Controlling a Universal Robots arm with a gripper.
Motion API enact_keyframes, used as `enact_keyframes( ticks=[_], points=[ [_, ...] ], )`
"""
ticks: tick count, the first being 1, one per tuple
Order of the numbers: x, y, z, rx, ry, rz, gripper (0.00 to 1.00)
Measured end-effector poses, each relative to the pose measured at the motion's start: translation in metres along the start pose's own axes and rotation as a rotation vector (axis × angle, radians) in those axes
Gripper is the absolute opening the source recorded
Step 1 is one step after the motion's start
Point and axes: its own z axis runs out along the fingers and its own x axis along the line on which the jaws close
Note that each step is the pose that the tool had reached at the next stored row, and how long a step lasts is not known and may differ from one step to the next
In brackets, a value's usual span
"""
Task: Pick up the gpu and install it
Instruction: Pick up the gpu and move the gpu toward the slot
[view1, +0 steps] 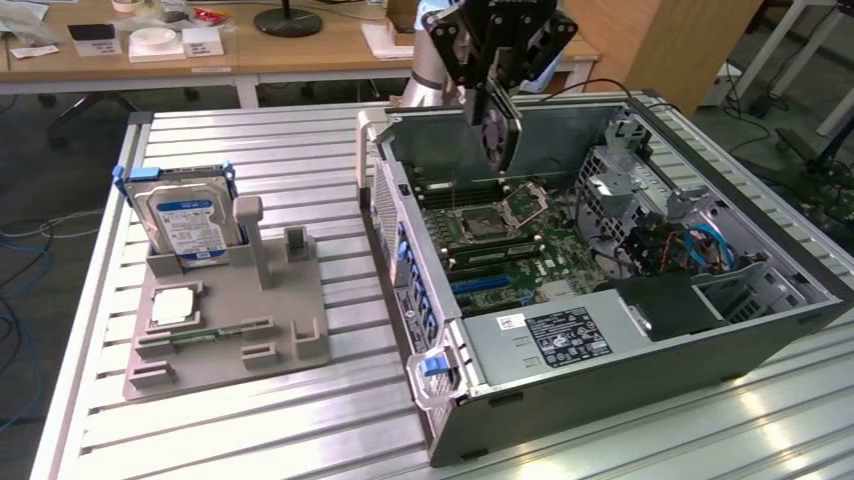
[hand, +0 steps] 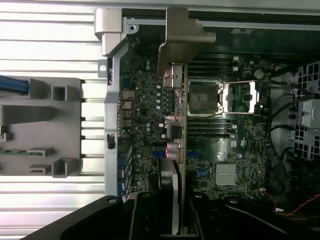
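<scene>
The gripper (view1: 491, 88) hangs over the open computer case (view1: 641, 350), its jaws closed partway onto the gpu (view1: 499, 130) and clamping the card between them. The card hangs on edge below the fingers, above the motherboard (view1: 521, 260) and not yet seated. In the wrist view the gpu (hand: 176, 150) runs edge-on out from between the black fingers (hand: 145, 215), its silver bracket (hand: 182, 42) at the far end. On the slotted aluminium table (view1: 267, 160), at the exterior view's left, a gray holder (view1: 227, 330) carries an upright hard drive (view1: 187, 225); the case stands to its right. Behind are wooden desks (view1: 200, 55) and a wooden cabinet (view1: 667, 40).
</scene>
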Motion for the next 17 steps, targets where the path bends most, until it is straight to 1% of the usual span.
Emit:
enact_keyframes(
  ticks=[4, 10, 14, 17],
  points=[
    [-0.012, 0.0000, 0.0004, 0.0000, 0.0000, 0.000, 0.28],
    [-0.033, 0.0001, 0.0010, 0.0000, 0.0000, 0.000, 0.28],
    [-0.042, 0.0002, 0.0016, -0.0001, 0.0000, 0.000, 0.28],
    [-0.052, 0.0002, 0.0021, 0.0000, 0.0000, 0.000, 0.28]
  ],
)
